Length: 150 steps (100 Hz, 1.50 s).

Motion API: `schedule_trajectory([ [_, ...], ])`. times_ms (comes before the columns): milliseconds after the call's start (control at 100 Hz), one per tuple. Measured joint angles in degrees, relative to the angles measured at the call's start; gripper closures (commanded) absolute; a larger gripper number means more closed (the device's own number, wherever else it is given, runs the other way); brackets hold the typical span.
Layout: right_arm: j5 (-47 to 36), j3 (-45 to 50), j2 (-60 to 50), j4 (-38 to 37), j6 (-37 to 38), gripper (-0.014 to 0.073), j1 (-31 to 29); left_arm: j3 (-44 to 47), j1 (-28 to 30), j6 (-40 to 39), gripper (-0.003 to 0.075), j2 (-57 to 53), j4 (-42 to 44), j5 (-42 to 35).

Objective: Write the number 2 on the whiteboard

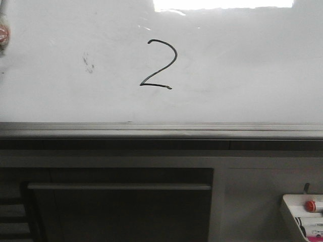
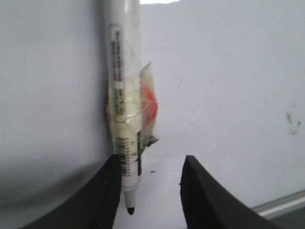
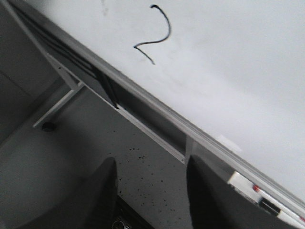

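A thin black number 2 (image 1: 160, 71) stands on the whiteboard (image 1: 242, 65), above its grey bottom rail (image 1: 161, 130). Neither arm shows in the front view. In the left wrist view my left gripper (image 2: 152, 162) faces the whiteboard (image 2: 228, 71) with its jaws apart. A white marker (image 2: 125, 95), wrapped in yellowish tape, lies along one finger only, black tip clear of the other finger. My right gripper (image 3: 151, 162) is open and empty, low and away from the board. From there the number 2 (image 3: 164, 40) is seen at a slant on the whiteboard (image 3: 228, 62).
A small dark smudge (image 1: 88, 63) sits left of the digit. Below the rail is a dark panel (image 1: 121, 201). A white tray with a red-ended marker (image 1: 303, 212) is at lower right. Spare markers (image 3: 257, 195) lie in the tray above a speckled floor (image 3: 157, 181).
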Motion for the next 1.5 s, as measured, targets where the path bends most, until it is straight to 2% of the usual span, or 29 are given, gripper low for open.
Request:
schedule_trajectory([
  [160, -1.6, 2.7, -0.9, -3.8, 6.2, 0.0293, -5.1, -3.3, 0.0, -7.3, 0.0402, -5.0, 11.3, 9.5],
  [340, -4.4, 7.9, -4.4, -4.4, 9.3, 0.0316, -10.8, -9.3, 0.0, -24.4, 0.0403, -7.9, 32.6, 24.2],
  [470, -9.5, 11.8, -8.5, -4.5, 10.1, 0.0397, -12.0, -9.5, 0.1, -31.8, 0.0403, -11.3, 39.9, 26.0],
  [590, -14.2, 15.1, -13.9, -4.7, 10.1, 0.0493, -12.1, -6.6, 0.1, -33.2, 0.0408, -16.7, 40.5, 21.6],
  [700, -17.9, 18.1, -18.8, -5.2, 8.9, 0.0612, -12.1, -1.7, 0.1, -33.4, 0.0453, -22.8, 40.5, 15.2],
  [750, -19.2, 19.4, -21.0, -5.4, 8.2, 0.0667, -12.1, 0.9, 0.1, -33.4, 0.0494, -25.6, 40.5, 11.9],
  [940, -27.2, 24.7, -29.3, -5.4, 7.4, 0.0666, -12.1, 12.5, 0.1, -33.7, 0.0737, -34.8, 38.4, -3.9],
  [1070, -34.9, 29.6, -32.9, -4.9, 7.3, 0.0666, -12.1, 20.9, 0.1, -33.8, 0.0738, -39.6, 35.2, -16.9],
  [1180, -36.4, 32.0, -33.5, -4.8, 7.3, 0.0666, -12.1, 26.6, 0.1, -33.9, 0.0738, -41.2, 32.2, -24.0],
  [1500, -36.5, 33.7, -33.5, -4.6, 7.3, 0.0666, -12.1, 37.1, 0.1, -33.9, 0.0738, -41.4, 31.3, -26.2],
])
